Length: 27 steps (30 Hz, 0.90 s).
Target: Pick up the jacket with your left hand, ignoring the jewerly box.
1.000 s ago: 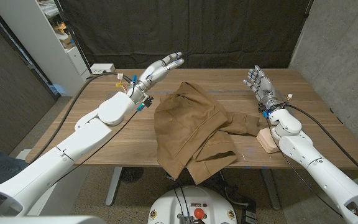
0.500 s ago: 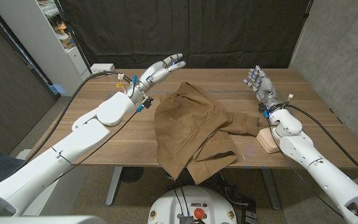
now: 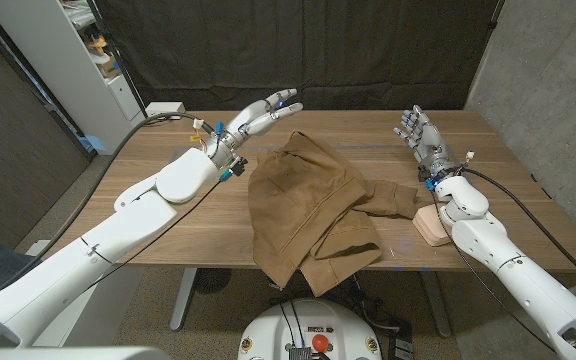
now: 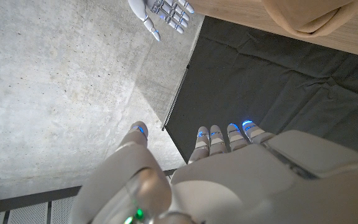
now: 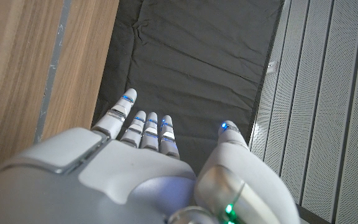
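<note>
Head view: the brown jacket (image 3: 313,208) lies crumpled across the middle of the wooden table (image 3: 168,215), its lower hem hanging over the near edge and one sleeve trailing toward my right arm. My left hand (image 3: 258,117) is raised above the table's far-left part, just beside the jacket's upper-left corner but apart from it; the fingers are extended and spread, and it holds nothing. My right hand (image 3: 415,133) stands upright over the far-right part of the table, fingers apart, likewise empty. The pale jewelry box (image 3: 431,224) rests on the table near its right front edge, partly under my right forearm and close to the sleeve's end.

Left wrist view: the fingers (image 4: 221,135) of my left hand point out over open space, with a fold of the jacket (image 4: 303,15) on the table beyond them.

Progress, as I judge it: no grasp is made and the jacket is not lifted. What is left is to lower the left hand onto the fabric, close on it and raise it, leaving the box alone.
</note>
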Tool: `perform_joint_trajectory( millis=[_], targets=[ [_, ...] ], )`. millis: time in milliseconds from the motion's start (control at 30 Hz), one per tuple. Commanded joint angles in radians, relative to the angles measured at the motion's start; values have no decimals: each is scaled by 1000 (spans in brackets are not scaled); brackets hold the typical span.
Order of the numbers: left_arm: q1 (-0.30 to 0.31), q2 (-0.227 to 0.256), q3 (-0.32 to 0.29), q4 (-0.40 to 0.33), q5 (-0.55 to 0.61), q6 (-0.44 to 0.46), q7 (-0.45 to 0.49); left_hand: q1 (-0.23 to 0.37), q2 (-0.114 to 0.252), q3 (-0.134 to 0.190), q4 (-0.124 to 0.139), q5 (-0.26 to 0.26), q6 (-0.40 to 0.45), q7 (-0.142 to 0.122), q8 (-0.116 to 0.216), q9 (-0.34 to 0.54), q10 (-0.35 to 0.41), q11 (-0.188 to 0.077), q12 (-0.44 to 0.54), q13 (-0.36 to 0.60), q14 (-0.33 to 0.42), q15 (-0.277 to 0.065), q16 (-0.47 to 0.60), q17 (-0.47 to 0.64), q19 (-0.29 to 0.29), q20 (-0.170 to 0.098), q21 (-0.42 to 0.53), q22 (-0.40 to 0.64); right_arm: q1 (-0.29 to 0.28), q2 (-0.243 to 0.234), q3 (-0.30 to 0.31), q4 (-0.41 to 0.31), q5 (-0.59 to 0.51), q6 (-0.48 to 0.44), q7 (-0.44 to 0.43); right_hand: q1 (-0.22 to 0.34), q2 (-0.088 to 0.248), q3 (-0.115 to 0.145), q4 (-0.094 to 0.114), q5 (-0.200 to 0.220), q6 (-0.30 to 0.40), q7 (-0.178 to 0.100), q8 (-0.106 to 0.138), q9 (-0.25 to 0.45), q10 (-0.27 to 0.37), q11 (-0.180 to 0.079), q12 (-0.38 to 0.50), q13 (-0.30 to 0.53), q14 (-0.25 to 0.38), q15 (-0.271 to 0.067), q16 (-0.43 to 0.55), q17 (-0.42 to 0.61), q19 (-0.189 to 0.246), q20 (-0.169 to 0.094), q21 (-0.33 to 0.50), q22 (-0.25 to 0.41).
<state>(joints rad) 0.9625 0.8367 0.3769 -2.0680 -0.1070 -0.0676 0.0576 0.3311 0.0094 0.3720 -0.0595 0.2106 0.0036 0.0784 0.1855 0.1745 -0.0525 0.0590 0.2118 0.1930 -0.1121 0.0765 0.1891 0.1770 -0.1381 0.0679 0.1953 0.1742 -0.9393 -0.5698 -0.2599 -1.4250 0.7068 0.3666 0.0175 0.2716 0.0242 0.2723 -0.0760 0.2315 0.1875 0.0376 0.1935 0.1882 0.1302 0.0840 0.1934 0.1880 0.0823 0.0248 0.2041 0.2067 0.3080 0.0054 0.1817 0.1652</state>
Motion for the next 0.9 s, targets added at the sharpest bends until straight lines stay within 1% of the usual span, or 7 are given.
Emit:
perform_joint_trajectory(
  millis=[33,167,267,900],
  targets=[
    [-9,7,20,-19,62,39,7,14,2,-1,-7,-3,2,-2,6,5,2,-2,2,2,4,0,-2,2,-4,7,1,4,-5,-5,4,-6,-1,0,-4,1,7,-1,-6,-3,4,-5,6,4,6,-3,5,5,5,3,5,5,4,6,8,5],
    [-15,17,36,-46,152,87,35,15,2,-1,-9,-3,1,-3,5,5,3,-3,2,2,4,-1,-2,2,-5,7,0,4,-4,-4,5,-6,-2,1,-6,1,7,-1,-6,-3,4,-5,6,4,6,-3,5,5,5,2,5,5,4,6,8,5],
    [-22,20,44,-53,183,104,34,17,2,0,-10,-4,0,-4,5,5,-1,-3,0,2,3,-1,-3,2,-7,9,0,4,-4,-4,5,-5,-5,0,-10,1,7,-1,-6,-3,3,-5,6,4,6,-4,5,5,5,4,5,5,4,6,8,5],
    [-62,17,71,-52,245,132,0,21,1,0,-17,-5,-9,-8,1,5,-4,-5,-1,2,1,0,-3,2,-8,14,0,5,2,4,4,11,-6,8,-10,1,9,-1,-7,-3,6,-5,6,4,8,-4,5,5,6,3,5,5,3,6,8,5]
  ],
)
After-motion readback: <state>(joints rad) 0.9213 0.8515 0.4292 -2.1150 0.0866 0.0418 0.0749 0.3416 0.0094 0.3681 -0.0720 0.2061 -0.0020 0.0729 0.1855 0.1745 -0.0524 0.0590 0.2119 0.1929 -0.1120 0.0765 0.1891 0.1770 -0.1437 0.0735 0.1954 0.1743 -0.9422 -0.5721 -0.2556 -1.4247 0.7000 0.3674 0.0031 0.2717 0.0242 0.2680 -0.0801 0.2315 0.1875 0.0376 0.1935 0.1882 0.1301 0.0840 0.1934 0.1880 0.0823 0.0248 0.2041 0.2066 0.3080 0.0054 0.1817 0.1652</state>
